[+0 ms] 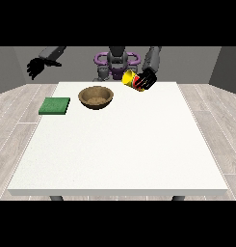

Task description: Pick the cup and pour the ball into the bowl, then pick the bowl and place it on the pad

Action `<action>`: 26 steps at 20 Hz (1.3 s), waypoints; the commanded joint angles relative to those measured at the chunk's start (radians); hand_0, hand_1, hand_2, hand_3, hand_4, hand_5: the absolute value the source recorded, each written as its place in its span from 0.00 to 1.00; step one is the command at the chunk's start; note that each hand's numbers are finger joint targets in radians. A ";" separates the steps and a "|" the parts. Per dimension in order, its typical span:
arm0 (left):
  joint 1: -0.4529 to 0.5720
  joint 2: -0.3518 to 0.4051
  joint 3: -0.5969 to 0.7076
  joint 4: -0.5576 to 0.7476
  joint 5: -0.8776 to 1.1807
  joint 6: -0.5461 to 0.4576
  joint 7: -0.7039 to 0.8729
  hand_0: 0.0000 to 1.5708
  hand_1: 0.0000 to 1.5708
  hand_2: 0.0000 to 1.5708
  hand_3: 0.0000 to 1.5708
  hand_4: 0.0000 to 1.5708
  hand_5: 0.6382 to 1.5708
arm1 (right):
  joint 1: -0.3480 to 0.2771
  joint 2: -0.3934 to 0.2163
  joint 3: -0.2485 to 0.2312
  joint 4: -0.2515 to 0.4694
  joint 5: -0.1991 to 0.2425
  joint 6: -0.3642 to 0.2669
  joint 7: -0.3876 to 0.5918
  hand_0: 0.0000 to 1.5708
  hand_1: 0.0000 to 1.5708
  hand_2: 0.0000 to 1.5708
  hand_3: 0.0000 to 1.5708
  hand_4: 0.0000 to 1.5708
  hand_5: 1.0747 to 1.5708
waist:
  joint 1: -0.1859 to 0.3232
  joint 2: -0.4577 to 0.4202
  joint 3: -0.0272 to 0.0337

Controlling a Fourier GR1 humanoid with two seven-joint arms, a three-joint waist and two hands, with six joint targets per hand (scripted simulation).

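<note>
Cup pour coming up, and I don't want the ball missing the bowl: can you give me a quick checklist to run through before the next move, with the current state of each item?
1. Cup held by the robot hand at the view's right: ok, fingers curl round it.
2. Cup tilted with its mouth toward the bowl: ok.
3. Cup mouth over the bowl: not ok, it hangs to the bowl's right.
4. Ball in the cup: cannot tell, no ball shows.
5. Bowl upright on the table: ok.
6. Green pad free for the bowl: ok, nothing on it; the other robot hand is raised off to the side.
</note>
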 commanded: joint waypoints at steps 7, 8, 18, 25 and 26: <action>-0.005 -0.063 -0.176 -0.091 -0.272 -0.024 0.288 0.87 0.87 1.00 1.00 0.71 1.00 | 0.083 -0.025 -0.021 0.180 0.050 0.003 -0.147 0.00 0.00 0.12 0.00 0.00 0.97 | 0.103 -0.069 -0.0023; -0.025 -0.065 -0.184 -0.062 -0.318 0.002 0.314 0.87 0.87 1.00 1.00 0.71 1.00 | 0.013 -0.043 -0.035 0.149 0.001 0.023 -0.066 0.00 0.00 0.05 0.00 0.00 0.97 | 0.074 -0.069 -0.0026; -0.074 -0.101 -0.445 -0.166 -0.554 -0.085 0.639 0.43 0.43 1.00 0.98 0.57 1.00 | -0.005 -0.094 -0.050 0.286 0.022 0.065 -0.159 0.00 0.00 0.00 0.00 0.00 0.96 | 0.082 -0.067 -0.0015; -0.168 -0.102 -0.506 -0.121 -0.735 -0.109 0.746 0.35 0.35 1.00 1.00 0.56 1.00 | -0.137 -0.058 0.008 0.231 0.057 -0.019 -0.066 0.00 0.00 0.00 0.14 0.00 0.92 | 0.031 -0.015 -0.0028; -0.184 -0.102 -0.559 -0.187 -0.731 -0.183 0.810 0.29 0.29 1.00 1.00 0.57 1.00 | -0.110 -0.030 0.020 0.266 0.085 -0.046 -0.124 0.00 0.00 0.00 0.17 0.00 0.92 | 0.053 -0.025 -0.0020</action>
